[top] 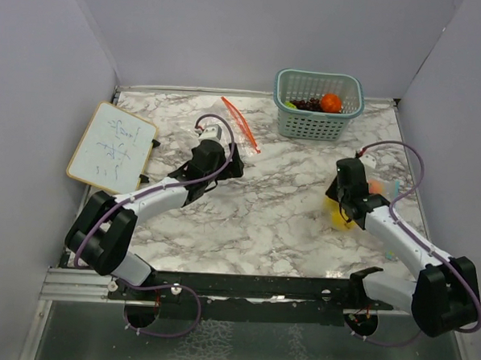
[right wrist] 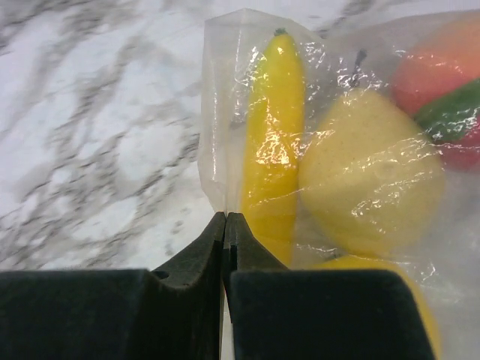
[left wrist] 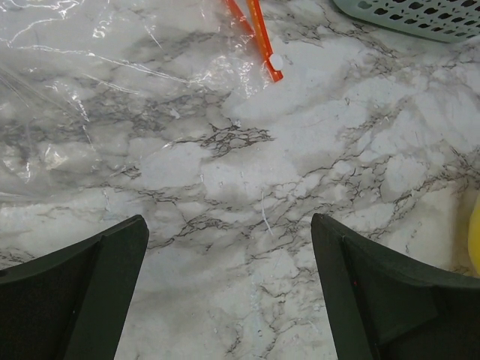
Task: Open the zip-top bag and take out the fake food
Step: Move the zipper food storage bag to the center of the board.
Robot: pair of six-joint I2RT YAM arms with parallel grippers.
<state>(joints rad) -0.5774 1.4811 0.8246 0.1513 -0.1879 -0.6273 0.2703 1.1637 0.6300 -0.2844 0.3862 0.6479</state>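
Note:
My right gripper is shut on the side edge of a clear zip-top bag, pinching the film just left of the food inside. Through the plastic I see a yellow banana, a lemon, a pink-yellow peach and a dark green piece. From above, that bag lies under the right gripper at the table's right side. My left gripper stands open over bare marble. A second, flat clear bag with an orange zip strip lies just beyond it.
A teal mesh basket stands at the back, with an orange, dark grapes and a lime in it. A small whiteboard lies at the left edge. Grey walls close in three sides.

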